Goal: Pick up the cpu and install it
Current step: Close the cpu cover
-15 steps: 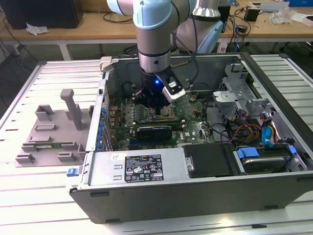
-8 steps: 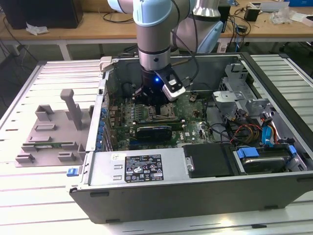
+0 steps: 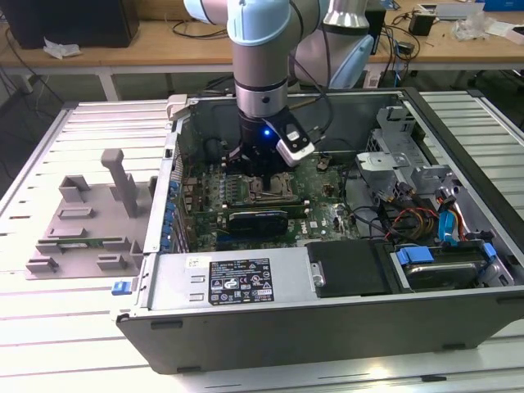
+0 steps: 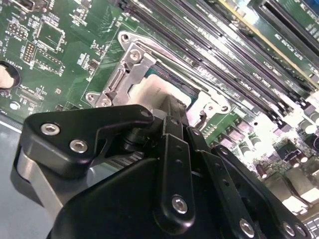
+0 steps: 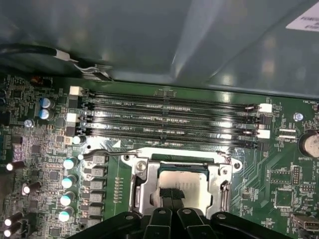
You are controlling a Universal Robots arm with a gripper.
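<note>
The cpu (image 5: 193, 180) is a pale silver-grey square lying flat inside the metal socket frame (image 5: 141, 185) on the green motherboard; it also shows in the second wrist view as a light patch, the cpu (image 4: 148, 93). My gripper (image 5: 172, 195) stands straight over it with its black fingers drawn together, and the tips are down on the chip's near half. In the exterior view the gripper (image 3: 264, 175) hangs inside the open computer case, right above the socket frame (image 3: 272, 188). Its linkage hides the chip's near edge.
Several memory slots (image 5: 169, 119) run just beyond the socket. A long black expansion card (image 3: 258, 219) lies in front of it, then the power supply (image 3: 237, 278). Drive bays and cables (image 3: 417, 221) crowd the exterior view's right. A grey fixture (image 3: 90, 213) sits outside the case.
</note>
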